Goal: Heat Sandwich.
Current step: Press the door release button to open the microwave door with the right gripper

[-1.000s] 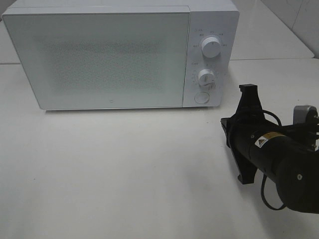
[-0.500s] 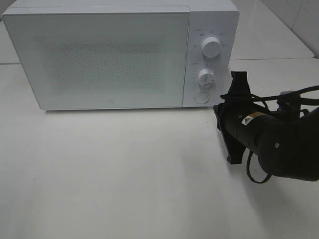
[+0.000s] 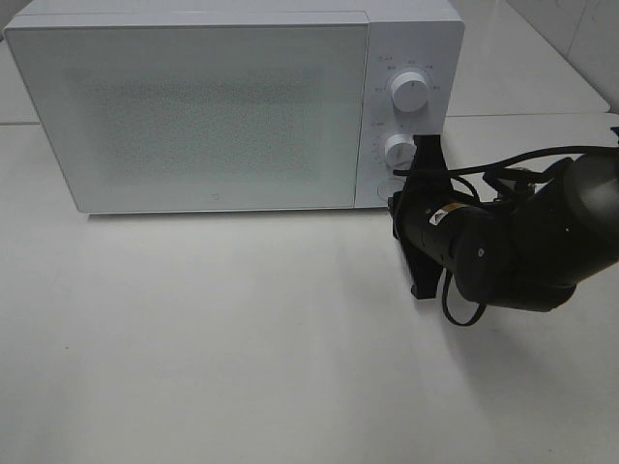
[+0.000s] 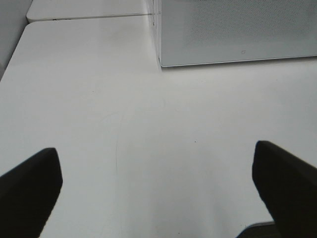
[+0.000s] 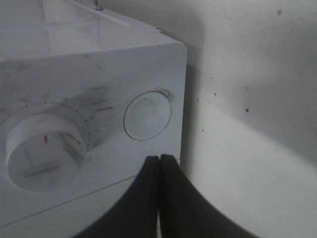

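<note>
Right end effector point(image 5: 159, 158), jaws together, near round button point(image 5: 147, 115) of white microwave point(image 3: 193, 106)

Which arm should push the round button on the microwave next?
The right, probably: the right gripper, shut, points at the round button from close by. The left gripper hangs open over the table, off the microwave's far corner.

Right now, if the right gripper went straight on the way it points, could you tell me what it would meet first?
Probably the round button of the microwave, beside the lower dial: the right gripper, jaws shut, points at it. It may land just off the button's edge; depth is unclear.
</note>
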Tool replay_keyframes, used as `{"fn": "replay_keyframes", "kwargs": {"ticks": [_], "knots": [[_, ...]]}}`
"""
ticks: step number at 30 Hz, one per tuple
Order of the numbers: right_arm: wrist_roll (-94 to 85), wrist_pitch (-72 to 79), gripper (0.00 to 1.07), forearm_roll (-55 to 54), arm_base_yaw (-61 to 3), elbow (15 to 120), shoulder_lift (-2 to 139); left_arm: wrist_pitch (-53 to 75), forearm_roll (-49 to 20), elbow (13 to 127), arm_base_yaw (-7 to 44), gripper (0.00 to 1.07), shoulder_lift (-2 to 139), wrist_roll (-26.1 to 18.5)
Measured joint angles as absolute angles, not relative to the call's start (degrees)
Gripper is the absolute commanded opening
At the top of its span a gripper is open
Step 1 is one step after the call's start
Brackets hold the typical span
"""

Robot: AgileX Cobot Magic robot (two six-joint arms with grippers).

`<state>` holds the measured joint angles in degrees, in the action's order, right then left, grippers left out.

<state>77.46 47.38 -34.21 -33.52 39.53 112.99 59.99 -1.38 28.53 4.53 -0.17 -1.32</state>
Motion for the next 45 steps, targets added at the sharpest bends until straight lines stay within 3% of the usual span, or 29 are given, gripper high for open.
{"fn": "replay_keyframes", "kwargs": {"ticks": [13, 45], "knots": [[77.52, 44.98, 0.00, -33.52, -31.23, 46.64, 118.09, 59.99, -1.38, 28.53, 4.53, 1.02, -0.17, -1.32], [75.00, 45.61, 0.00, -35.58, -29.22, 50.65, 120.89, 59.99, -1.38, 28.53, 4.53, 1.02, -0.17, -1.32]]}}
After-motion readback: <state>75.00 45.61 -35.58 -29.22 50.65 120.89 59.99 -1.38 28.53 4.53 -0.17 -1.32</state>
